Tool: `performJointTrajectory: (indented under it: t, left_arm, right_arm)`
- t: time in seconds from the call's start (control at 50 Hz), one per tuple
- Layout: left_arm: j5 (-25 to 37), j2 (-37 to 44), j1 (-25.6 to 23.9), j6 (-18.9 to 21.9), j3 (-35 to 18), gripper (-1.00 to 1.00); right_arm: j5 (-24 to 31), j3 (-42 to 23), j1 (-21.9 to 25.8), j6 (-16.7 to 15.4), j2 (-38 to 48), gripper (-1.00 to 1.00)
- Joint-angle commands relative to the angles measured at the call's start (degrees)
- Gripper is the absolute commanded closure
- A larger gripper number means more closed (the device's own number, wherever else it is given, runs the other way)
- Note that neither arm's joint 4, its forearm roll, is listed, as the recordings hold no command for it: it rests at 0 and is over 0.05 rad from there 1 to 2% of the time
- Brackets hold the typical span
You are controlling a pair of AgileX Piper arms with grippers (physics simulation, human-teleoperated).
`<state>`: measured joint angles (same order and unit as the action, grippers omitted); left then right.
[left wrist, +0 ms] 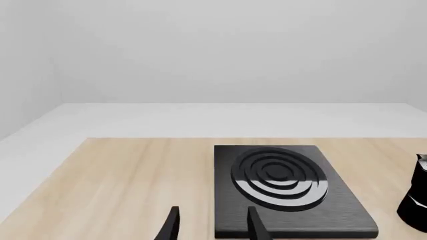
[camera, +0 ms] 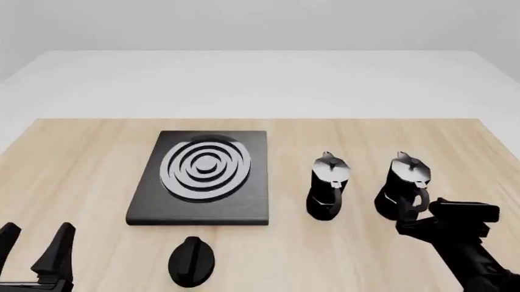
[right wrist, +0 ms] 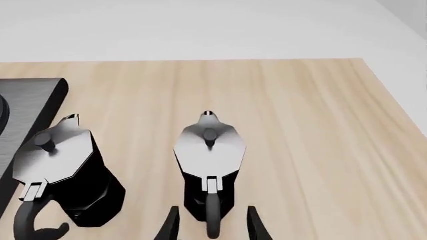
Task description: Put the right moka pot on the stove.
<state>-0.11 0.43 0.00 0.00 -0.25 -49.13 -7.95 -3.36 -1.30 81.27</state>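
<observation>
The right moka pot [camera: 404, 182], black with a shiny silver lid, stands upright on the wooden table at the right. In the right wrist view this pot [right wrist: 209, 150] sits straight ahead, its loop handle [right wrist: 212, 220] facing the camera between the spread fingers. My right gripper [right wrist: 212, 226] is open around that handle, and in the front view it [camera: 413, 214] is just in front of the pot. The stove [camera: 203, 176], a black slab with silver rings, lies left of centre. At the near left, my left gripper [camera: 36, 240] is open and holds nothing; the stove [left wrist: 280, 185] lies ahead of it.
A second black-and-silver moka pot [camera: 327, 185] stands between the stove and the right pot, a short gap from each; it also shows in both wrist views [right wrist: 60, 170] [left wrist: 417, 197]. A small black oval knob [camera: 192, 261] lies in front of the stove.
</observation>
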Motion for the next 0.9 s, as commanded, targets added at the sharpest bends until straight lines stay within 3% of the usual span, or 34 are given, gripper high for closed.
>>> performJointTrajectory:
  t: [0.02, 0.16, 0.68, 0.9]
  left_arm:
    - [0.0, 0.0, -0.02, 0.01, 0.0, -1.0]
    - [0.0, 0.01, 0.0, 0.01, 0.0, -1.0]
    - [0.0, 0.0, 0.0, 0.01, 0.0, -1.0]
    - [0.0, 0.0, 0.0, 0.0, 0.0, -1.0]
  right_arm:
    - [-1.24, -2.08, -0.8, -0.15, 3.74, -1.0]
    - [-3.56, -1.23, -0.41, 0.29, 5.24, -1.0]
    - [-3.36, -4.2, 0.51, 0.04, 8.24, -1.0]
    - [-0.67, -6.1, 0.11, 0.56, 7.9, -1.0]
